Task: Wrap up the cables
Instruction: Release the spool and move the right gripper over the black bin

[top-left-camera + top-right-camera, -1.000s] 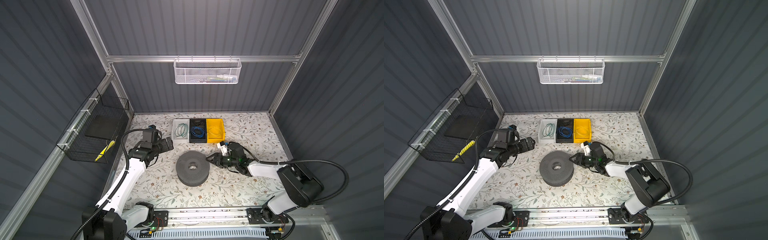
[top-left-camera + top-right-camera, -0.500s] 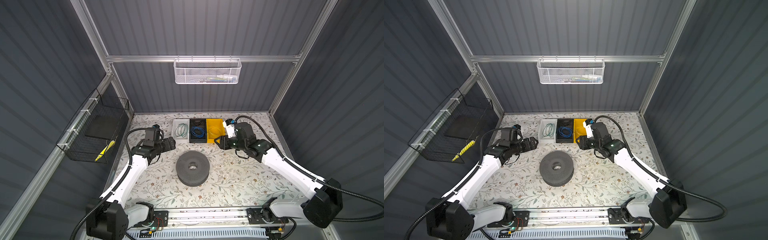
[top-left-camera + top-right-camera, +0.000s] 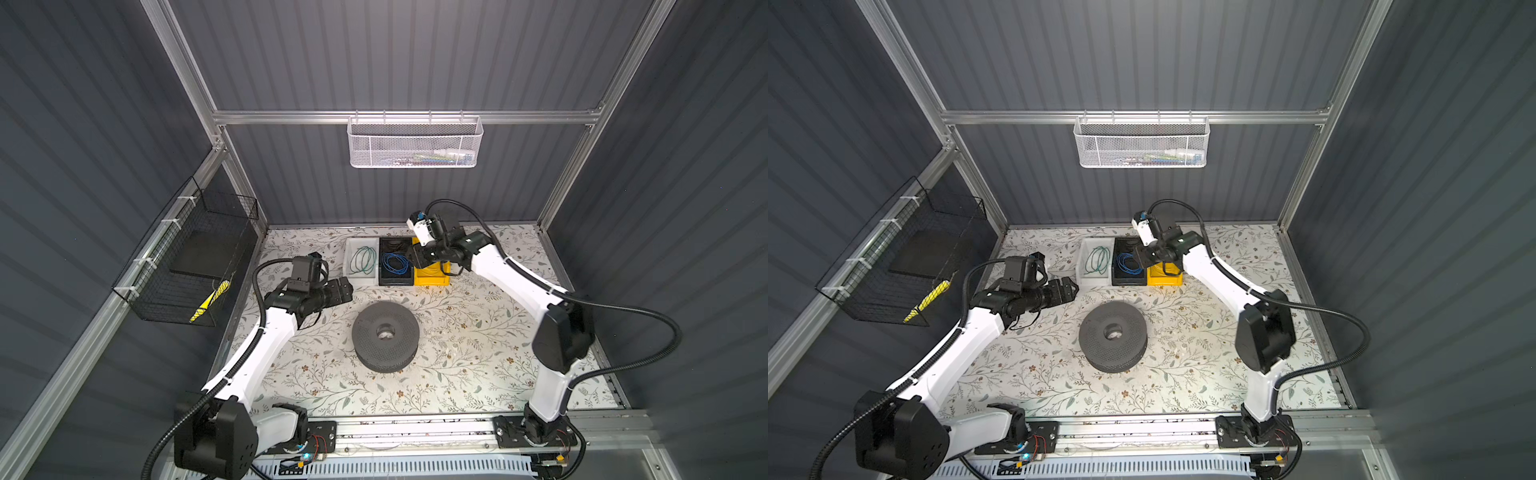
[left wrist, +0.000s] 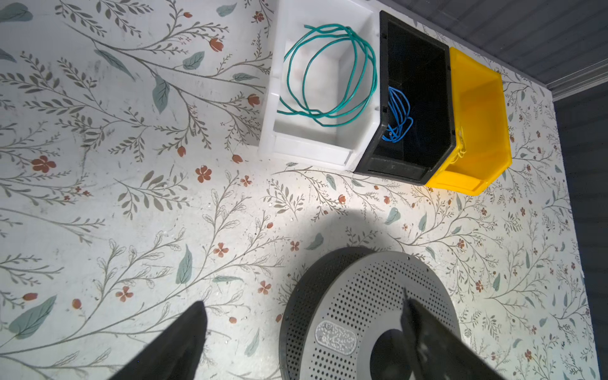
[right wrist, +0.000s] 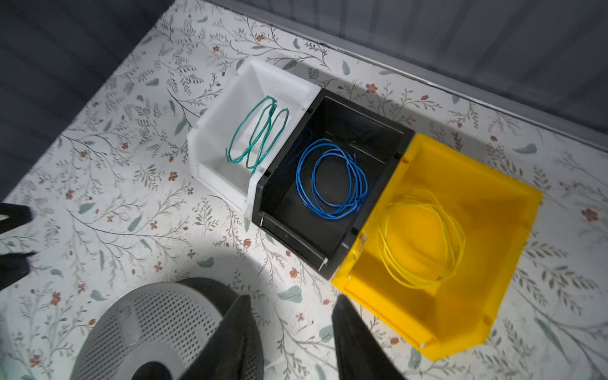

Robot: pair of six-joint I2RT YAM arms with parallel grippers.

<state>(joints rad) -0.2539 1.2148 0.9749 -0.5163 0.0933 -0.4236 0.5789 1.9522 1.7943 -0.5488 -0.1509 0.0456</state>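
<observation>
The blue cable [image 5: 358, 187] lies coiled in loose loops inside the black bin [image 5: 296, 237], the middle of three bins at the back of the table; it also shows in both top views [image 3: 395, 264] [image 3: 1128, 264] and partly in the left wrist view [image 4: 399, 98]. My right gripper [image 3: 417, 259] [image 5: 292, 297] hangs open and empty above the front edge where the black and yellow bins meet. My left gripper [image 3: 343, 291] [image 4: 302, 299] is open and empty, left of the dark perforated spool [image 3: 365, 332] [image 4: 362, 296], which lies flat at the table's middle.
A green cable [image 5: 260, 138] lies in the white bin [image 3: 353, 276] and a yellow cable [image 5: 454, 237] in the yellow bin [image 5: 460, 316]. A black wire basket [image 3: 187, 266] hangs on the left wall, a white mesh basket [image 3: 413, 145] on the back wall.
My right arm has swung from beside the spool up and back to above the bins, its jaws narrowing a little. The left arm has shifted only slightly.
</observation>
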